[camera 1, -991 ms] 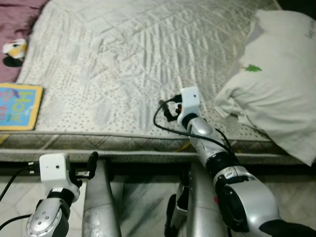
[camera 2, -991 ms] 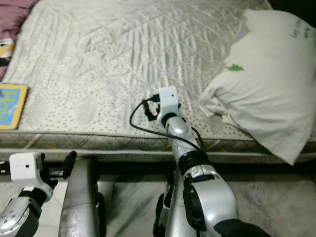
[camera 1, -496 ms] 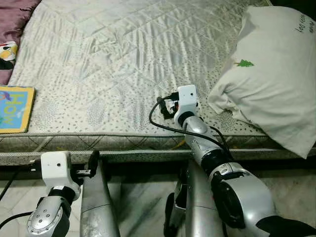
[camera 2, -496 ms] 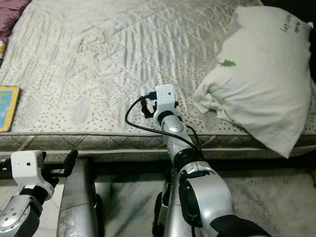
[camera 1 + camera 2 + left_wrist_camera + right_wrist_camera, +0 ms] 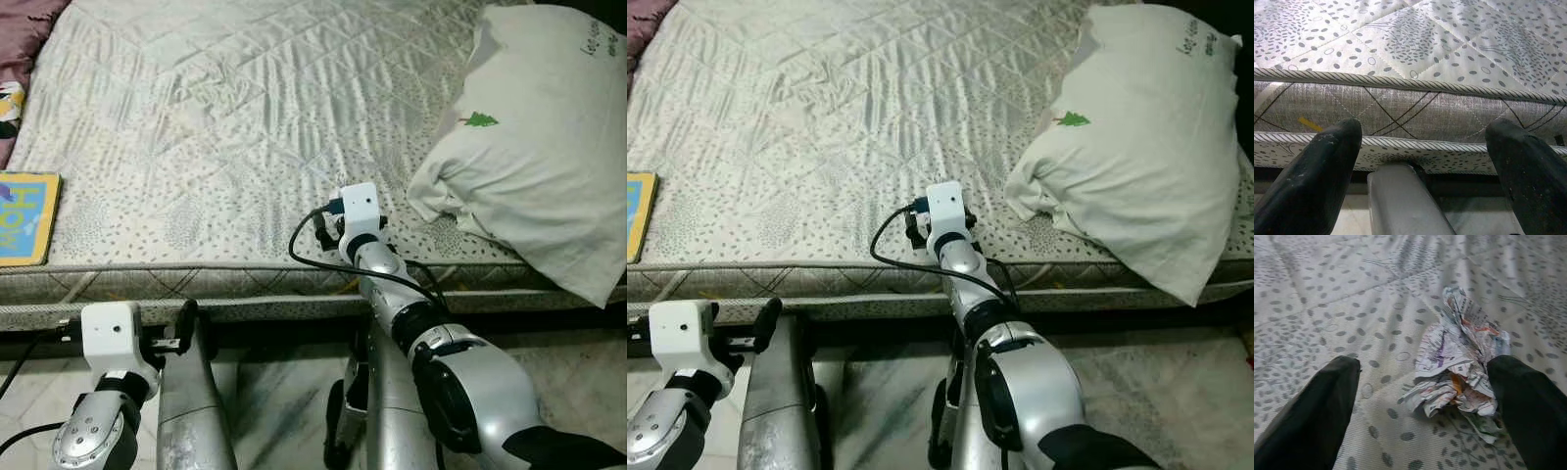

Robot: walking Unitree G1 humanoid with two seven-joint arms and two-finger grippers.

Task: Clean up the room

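The right gripper [image 5: 1425, 377] is reaching over the bed [image 5: 245, 108], fingers spread around crumpled paper [image 5: 1457, 367], pillow [image 5: 534, 137] at two o'clock; left gripper [image 5: 1425, 147] is hanging open.

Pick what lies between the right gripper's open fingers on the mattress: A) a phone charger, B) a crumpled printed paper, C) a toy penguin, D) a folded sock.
B: the right wrist view shows a crumpled printed paper lying on the mattress between the right gripper's open fingers.
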